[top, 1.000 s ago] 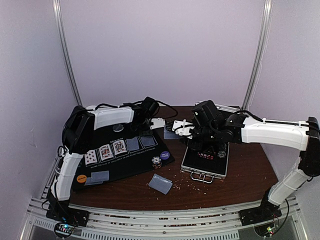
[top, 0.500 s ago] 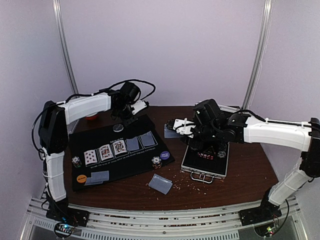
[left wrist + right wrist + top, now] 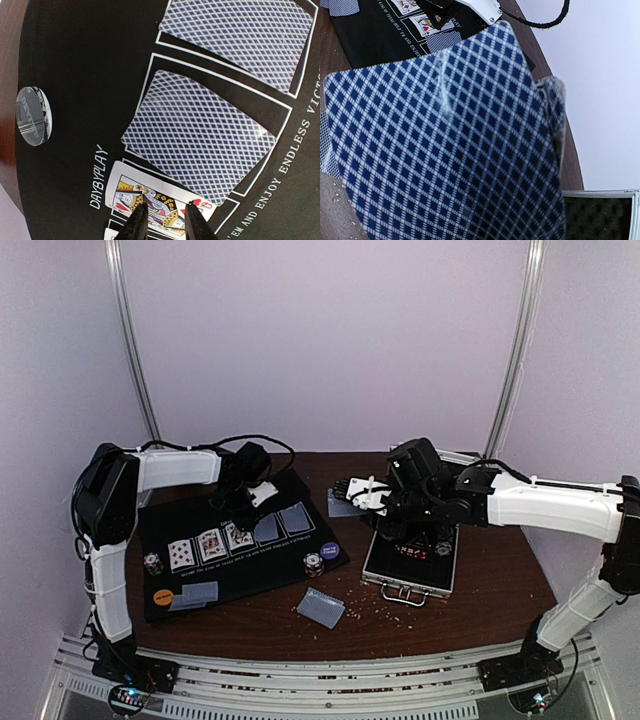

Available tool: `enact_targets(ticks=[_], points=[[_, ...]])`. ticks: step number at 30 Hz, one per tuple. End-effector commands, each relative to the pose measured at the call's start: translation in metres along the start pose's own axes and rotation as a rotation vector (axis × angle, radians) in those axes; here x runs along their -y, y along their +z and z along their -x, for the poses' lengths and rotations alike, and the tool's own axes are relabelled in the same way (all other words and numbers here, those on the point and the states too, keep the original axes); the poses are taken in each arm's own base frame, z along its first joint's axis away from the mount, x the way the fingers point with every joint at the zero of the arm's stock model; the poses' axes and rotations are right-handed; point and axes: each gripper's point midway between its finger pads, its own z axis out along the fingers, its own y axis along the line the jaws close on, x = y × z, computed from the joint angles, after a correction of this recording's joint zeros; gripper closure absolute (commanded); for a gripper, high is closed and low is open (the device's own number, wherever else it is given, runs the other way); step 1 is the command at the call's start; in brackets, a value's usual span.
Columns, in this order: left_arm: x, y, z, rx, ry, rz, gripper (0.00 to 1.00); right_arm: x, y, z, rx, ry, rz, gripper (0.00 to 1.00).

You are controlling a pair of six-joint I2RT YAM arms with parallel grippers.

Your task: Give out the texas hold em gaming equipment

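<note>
Left gripper (image 3: 165,226) hangs low over the black mat (image 3: 250,575), left of centre in the overhead view, its two dark fingertips a narrow gap apart with nothing between them. In the left wrist view they sit at the bottom edge, right over a face-up court card (image 3: 150,197). Just above that card lie two face-down cards, one (image 3: 200,145) mid-frame in its white outline and another (image 3: 240,40) at the upper right. A grey disc (image 3: 33,116) rests at the mat's edge on the left. Right gripper (image 3: 358,495), at centre of the overhead view, is clamped on a held card (image 3: 445,145) whose blue lattice back fills the right wrist view; a second edge shows behind it on the right. It is held in the air between the mat and the silver case (image 3: 410,565). On the mat, a row of face-up cards (image 3: 210,543) runs across the middle. A chip stack (image 3: 314,565) and a purple disc (image 3: 330,551) sit at its lower right corner. Another chip stack (image 3: 152,563), an orange disc (image 3: 163,595) and a face-down card (image 3: 200,592) are at its lower left. A loose card lies on the brown table (image 3: 480,590) below the mat.
</note>
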Motion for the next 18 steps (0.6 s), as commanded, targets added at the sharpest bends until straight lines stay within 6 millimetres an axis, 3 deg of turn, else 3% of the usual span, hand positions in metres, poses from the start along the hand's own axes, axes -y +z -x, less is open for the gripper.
enact_targets(ticks=[1,10,18], points=[[0.005,0.005,0.009,0.027,-0.018,-0.031,0.73,0.006,-0.008,0.002,0.016,0.018,-0.020,0.59],[0.003,0.007,-0.005,-0.017,-0.009,-0.003,0.75,0.006,-0.006,0.002,0.012,0.017,-0.017,0.59],[0.010,0.022,-0.014,-0.060,0.003,-0.021,0.75,0.006,-0.007,0.003,0.015,0.018,-0.019,0.59]])
